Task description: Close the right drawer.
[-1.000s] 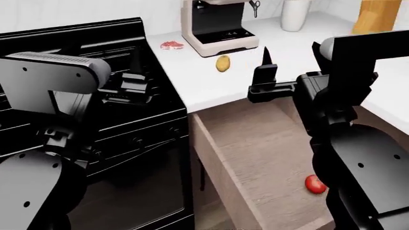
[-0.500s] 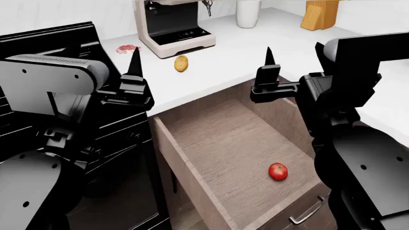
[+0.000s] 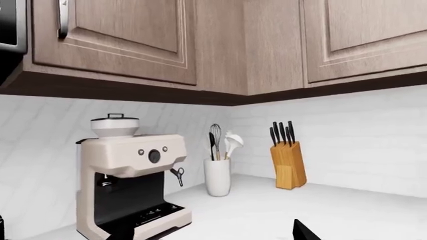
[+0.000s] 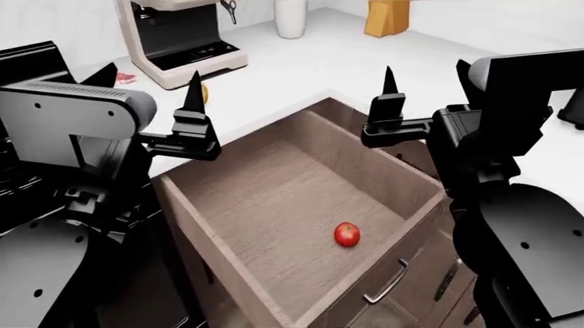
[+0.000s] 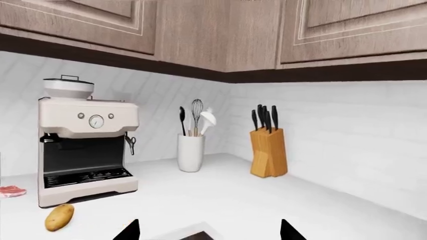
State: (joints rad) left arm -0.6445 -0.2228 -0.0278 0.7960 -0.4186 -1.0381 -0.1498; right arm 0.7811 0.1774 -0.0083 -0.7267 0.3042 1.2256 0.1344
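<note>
Nothing of the closing is judged done yet: the right drawer [image 4: 273, 198] is seen pulled fully out from under the counter, its front panel and slim bar handle [image 4: 388, 281] nearest the robot, low in the head view. A tomato [image 4: 347, 234] is seen lying inside on the drawer floor, apart from the walls. The left gripper [image 4: 150, 85] is held above the drawer's left rear corner, fingers spread, nothing gripped. The right gripper [image 5: 207, 231] is held over the drawer's right wall, also spread and empty. No contact w/ front or handle is seen; the whole push is left.

The white countertop [image 4: 301, 65] carries an espresso machine [image 5: 83, 145], potato [image 5: 59, 216], raw meat [image 5: 10, 191], utensil crock [image 5: 191, 152], knife block [image 5: 268, 151]. Wood wall cabinets [image 3: 200, 40] are seen above a white backsplash.
</note>
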